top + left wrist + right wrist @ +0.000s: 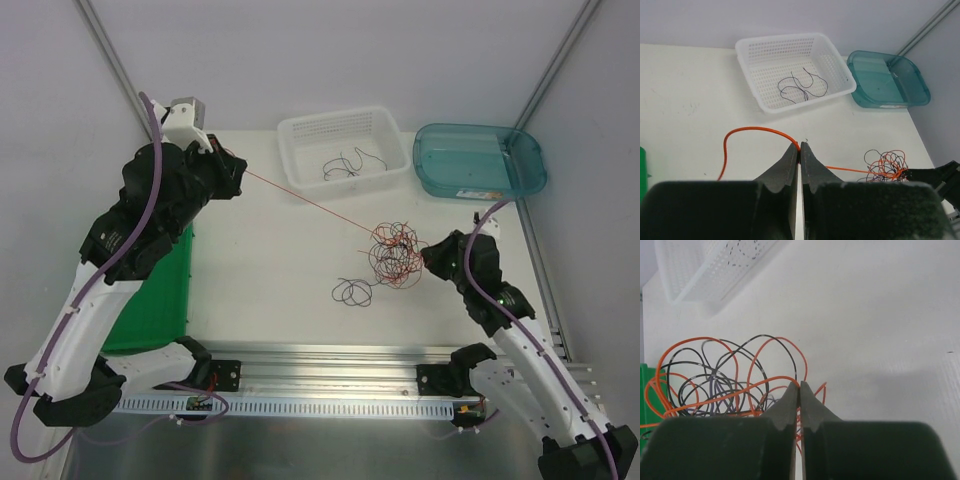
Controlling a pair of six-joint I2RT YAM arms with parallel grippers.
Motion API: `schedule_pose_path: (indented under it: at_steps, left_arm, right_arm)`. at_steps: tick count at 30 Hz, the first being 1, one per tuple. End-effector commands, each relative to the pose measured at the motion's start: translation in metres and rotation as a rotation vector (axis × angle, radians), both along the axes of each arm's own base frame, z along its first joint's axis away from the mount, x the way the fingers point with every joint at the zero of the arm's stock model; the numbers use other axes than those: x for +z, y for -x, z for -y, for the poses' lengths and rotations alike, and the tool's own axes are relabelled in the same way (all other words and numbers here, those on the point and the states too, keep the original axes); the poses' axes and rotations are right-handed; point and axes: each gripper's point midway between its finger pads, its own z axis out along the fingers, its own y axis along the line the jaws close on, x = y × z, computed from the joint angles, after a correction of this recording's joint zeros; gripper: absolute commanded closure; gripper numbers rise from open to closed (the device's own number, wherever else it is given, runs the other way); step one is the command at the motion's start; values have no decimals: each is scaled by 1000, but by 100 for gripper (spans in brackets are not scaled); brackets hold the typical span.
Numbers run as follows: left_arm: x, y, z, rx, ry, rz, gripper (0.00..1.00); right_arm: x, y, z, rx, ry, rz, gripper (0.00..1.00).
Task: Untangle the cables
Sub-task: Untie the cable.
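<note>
Since your left gripper [800,146] is clamped on that taut orange strand [310,202] and your right gripper [800,386] pinches the cable tangle [393,250] above the table [290,285], yanking harder could cinch knots or snap it.

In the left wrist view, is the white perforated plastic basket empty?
No, a few thin dark wires lie loose on the floor of the white perforated plastic basket.

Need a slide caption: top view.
Left gripper holds an orange wire taut from the tangle gripped by the right gripper.
</note>
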Motion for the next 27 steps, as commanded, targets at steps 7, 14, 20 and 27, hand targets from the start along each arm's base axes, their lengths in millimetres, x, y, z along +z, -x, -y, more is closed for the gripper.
schedule_pose_path:
  at_steps: [7, 14, 20, 27]
  left_arm:
    - [97, 24, -29, 16, 110, 257, 100]
    - [30, 25, 50, -314, 188, 31, 100]
    - [-22, 36, 73, -385, 206, -80, 100]
    - [-47, 39, 73, -360, 211, -122, 100]
  right_arm:
    - [-83, 25, 3, 160, 195, -410, 63]
    - [-12, 13, -51, 382, 232, -175, 39]
    - [24, 20, -92, 569, 170, -99, 38]
    - [20, 36, -143, 701, 151, -106, 40]
